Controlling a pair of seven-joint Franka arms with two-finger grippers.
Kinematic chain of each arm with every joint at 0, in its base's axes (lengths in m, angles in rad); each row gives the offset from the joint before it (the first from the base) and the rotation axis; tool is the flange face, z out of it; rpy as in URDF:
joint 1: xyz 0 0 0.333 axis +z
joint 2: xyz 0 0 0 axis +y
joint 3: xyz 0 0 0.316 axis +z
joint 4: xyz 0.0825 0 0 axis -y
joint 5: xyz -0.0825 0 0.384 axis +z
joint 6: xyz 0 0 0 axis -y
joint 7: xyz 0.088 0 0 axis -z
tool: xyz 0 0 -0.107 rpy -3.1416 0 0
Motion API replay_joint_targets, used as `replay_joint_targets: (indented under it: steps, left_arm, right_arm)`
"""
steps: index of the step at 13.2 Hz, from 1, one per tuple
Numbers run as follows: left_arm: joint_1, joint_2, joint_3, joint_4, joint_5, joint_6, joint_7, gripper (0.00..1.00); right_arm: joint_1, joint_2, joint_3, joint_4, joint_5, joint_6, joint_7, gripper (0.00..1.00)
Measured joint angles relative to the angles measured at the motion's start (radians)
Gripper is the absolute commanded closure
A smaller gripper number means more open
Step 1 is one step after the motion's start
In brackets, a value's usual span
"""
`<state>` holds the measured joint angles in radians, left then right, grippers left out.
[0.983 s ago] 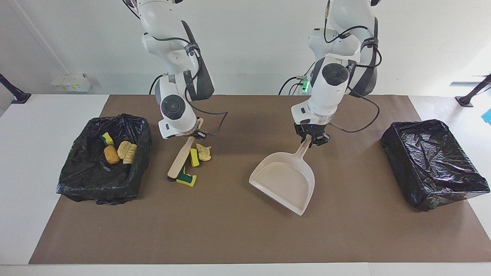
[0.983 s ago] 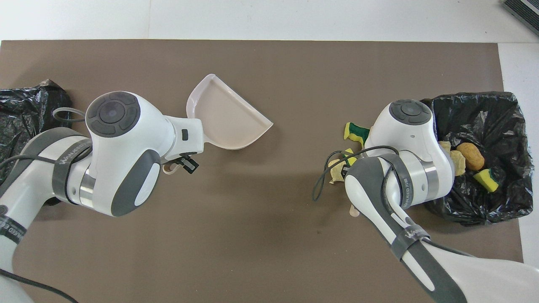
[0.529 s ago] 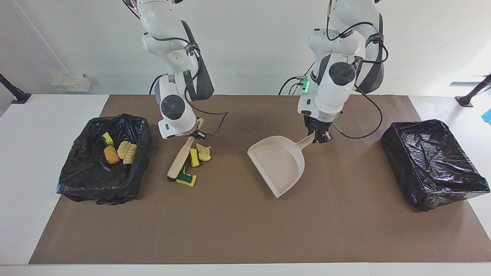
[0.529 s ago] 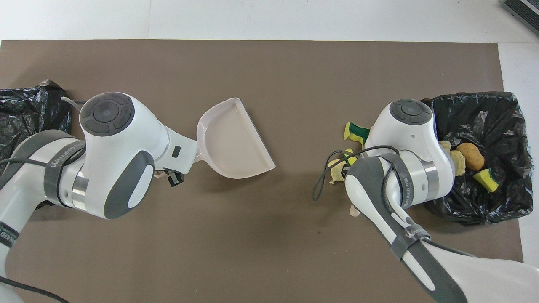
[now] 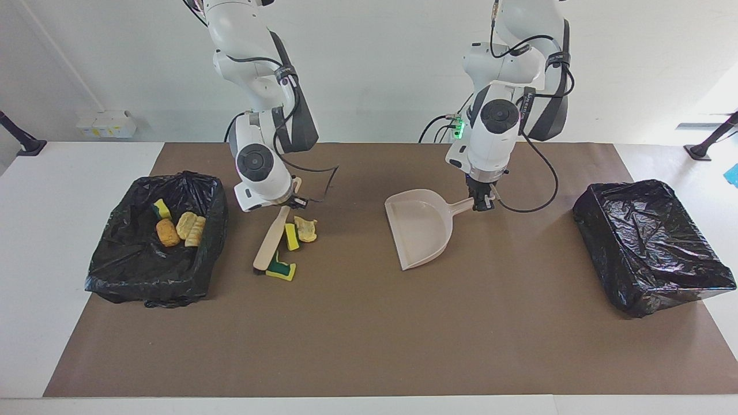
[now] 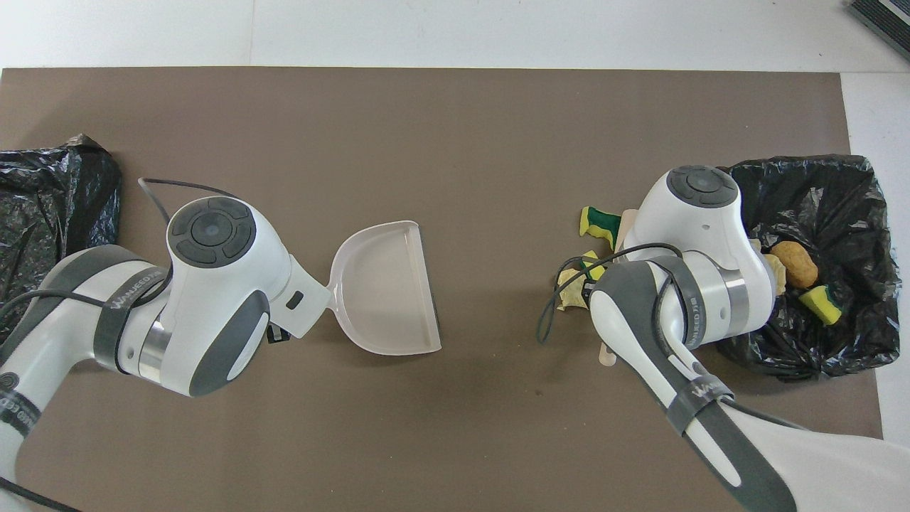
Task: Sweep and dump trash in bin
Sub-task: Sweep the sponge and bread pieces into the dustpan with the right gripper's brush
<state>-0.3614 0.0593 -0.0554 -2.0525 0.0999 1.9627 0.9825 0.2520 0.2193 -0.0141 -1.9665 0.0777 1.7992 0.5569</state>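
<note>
Covering white table (image 5: 34, 242), brown mat (image 5: 357, 334); left tool (image 5: 481, 203) clamped on dustpan (image 5: 420, 227), right tool (image 5: 295, 199) on brush (image 5: 271, 239).

A pale dustpan (image 6: 387, 288) is held above the brown mat (image 6: 455, 128) near the middle, its handle running under the left arm (image 6: 206, 284). Toward the right arm's end, sponge scraps (image 6: 597, 220) and a tan chunk (image 6: 569, 284) sit beside the right arm (image 6: 693, 235). A black-lined bin (image 6: 846, 185) holds more scraps (image 6: 793, 259). Another black bin (image 6: 50, 192) sits at the left arm's end.
</note>
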Motion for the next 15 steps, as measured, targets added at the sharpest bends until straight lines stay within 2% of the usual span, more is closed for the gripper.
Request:
replay_joint_targets:
  steps: [7,11,15]
  left_arm:
    - [-0.011,-0.008,-0.005,-0.058,0.002,0.093,0.002,1.0]
    - [-0.015,-0.008,-0.007,-0.077,0.002,0.124,-0.053,1.0]
    - [-0.025,-0.008,-0.007,-0.086,0.002,0.137,-0.078,1.0]
  right_arm:
    - [0.017,0.0,0.008,0.003,0.0,-0.033,-0.242,1.0]
    - [0.062,0.0,0.033,0.006,0.0,-0.034,-0.304,1.0]
    - [0.09,0.005,0.058,0.016,0.087,-0.01,-0.355,1.0]
